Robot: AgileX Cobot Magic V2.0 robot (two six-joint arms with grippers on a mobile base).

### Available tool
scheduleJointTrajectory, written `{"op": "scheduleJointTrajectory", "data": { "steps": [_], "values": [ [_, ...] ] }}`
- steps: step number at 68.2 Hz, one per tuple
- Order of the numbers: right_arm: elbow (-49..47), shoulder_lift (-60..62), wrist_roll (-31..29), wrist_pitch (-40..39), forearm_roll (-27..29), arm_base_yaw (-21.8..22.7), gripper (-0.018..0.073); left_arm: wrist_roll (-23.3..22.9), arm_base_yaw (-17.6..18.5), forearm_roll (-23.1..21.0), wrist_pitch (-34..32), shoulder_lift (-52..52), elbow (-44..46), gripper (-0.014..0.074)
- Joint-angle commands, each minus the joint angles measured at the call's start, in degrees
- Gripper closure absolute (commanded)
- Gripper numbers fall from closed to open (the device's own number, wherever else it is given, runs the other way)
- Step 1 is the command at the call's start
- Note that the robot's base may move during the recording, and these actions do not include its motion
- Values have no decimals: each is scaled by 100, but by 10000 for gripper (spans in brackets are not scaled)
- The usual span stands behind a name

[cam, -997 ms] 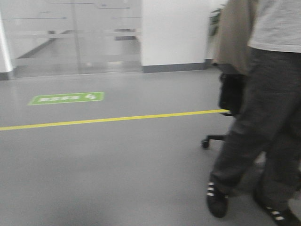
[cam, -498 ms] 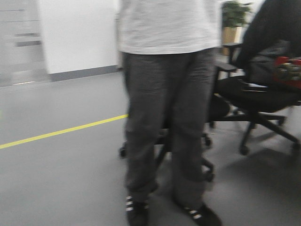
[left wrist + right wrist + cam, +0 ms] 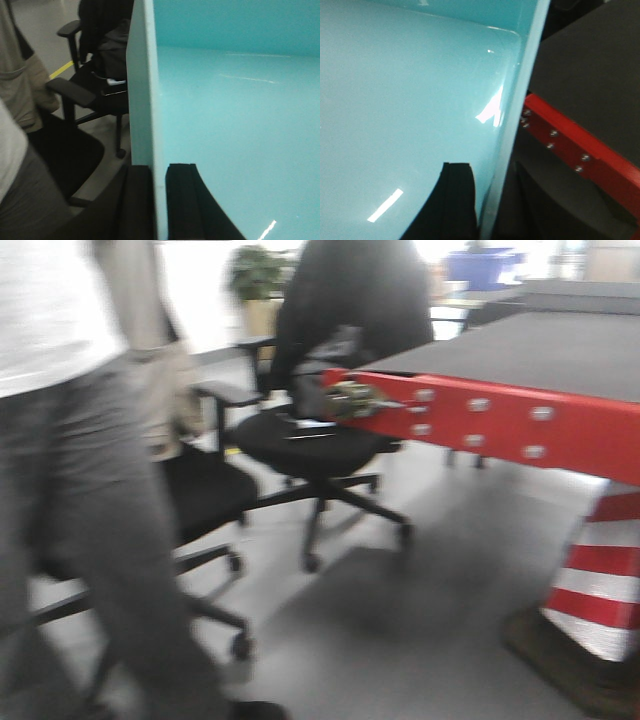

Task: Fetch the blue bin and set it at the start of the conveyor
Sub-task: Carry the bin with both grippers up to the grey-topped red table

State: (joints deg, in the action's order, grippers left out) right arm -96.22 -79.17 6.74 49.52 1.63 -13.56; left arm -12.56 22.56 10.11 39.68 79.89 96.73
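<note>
left tool (image 3: 159,171): closed on the blue bin (image 3: 225,125). One black finger (image 3: 182,200) sits inside the wall, the other outside, w/ the rim band running up between them.
right tool (image 3: 487,172): same deal on the opposite wall. Inner finger (image 3: 457,200) lies flat against the inside. The outer one is just a dark blur past the rim, but it looks clamped.
arm pose: both wrists come in low at the bin's side walls, fingers pointing up along them. Can't see the arms themselves.
blue bin: light turquoise, smooth and glossy inside, rounded corner up ahead of the right tool. It's gripped between the two tools. Can't tell what its base rests on, if anything.
belt (image 3: 590,65): dark grey, flat, off to the right of the right tool, outside the bin wall. Front cam shows it wide and bare (image 3: 540,350).
frame: red bolted rail (image 3: 500,425) along the belt's near edge, red/white striped post (image 3: 600,580) under it.
room: grey floor (image 3: 400,640). Black office chairs (image 3: 310,440) left of the left tool. Person in grey trousers (image 3: 70,490) close on that side, pretty blurry.
bg: potted plant (image 3: 255,275) and something dark blue (image 3: 480,265) far back.
</note>
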Motion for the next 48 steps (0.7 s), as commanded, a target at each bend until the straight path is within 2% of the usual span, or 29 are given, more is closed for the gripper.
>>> {"op": "scheduleJointTrajectory", "data": {
  "steps": [1,48],
  "values": [
    [-26,37,-148,-291,188,-45,712,-12,65,-332,-509,-86,52,708],
    [-26,37,-148,-291,188,-45,712,-12,65,-332,-509,-86,52,708]
  ]
}}
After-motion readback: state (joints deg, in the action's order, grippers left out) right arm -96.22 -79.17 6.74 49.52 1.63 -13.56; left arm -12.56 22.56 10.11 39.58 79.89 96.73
